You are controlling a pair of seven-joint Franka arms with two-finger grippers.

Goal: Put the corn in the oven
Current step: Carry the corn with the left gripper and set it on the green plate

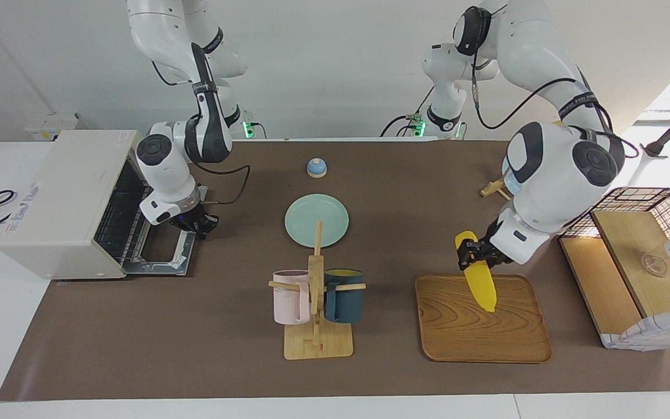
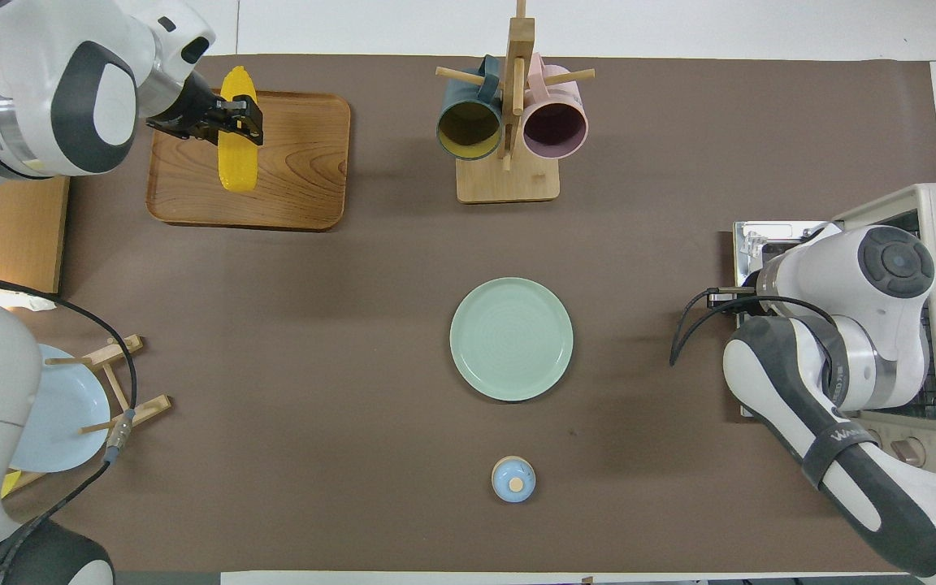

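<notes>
Left gripper clamped on the corn, fingers pinching the cob near its thicker end. Corn held tilted over the wooden tray, tapered tip pointing down toward the tray surface; contact between tip and tray not clear from either view. Tray at the left arm's end of the table, beside the wire-and-wood shelf.

Right gripper low over the dropped-open oven door, just in front of the oven. Fingers dark and bunched; open or closed cannot be told. Oven at the right arm's end of the table, door folded flat, wire rack visible inside.

Mid-table: pale green plate, bare. Farther from the robots than the plate, a wooden mug stand carrying a pink mug and a dark teal mug on its pegs. Nearer to the robots than the plate, a small blue dome with a wooden knob.

Near the left arm's base, a light blue plate leaning in a wooden rack.
</notes>
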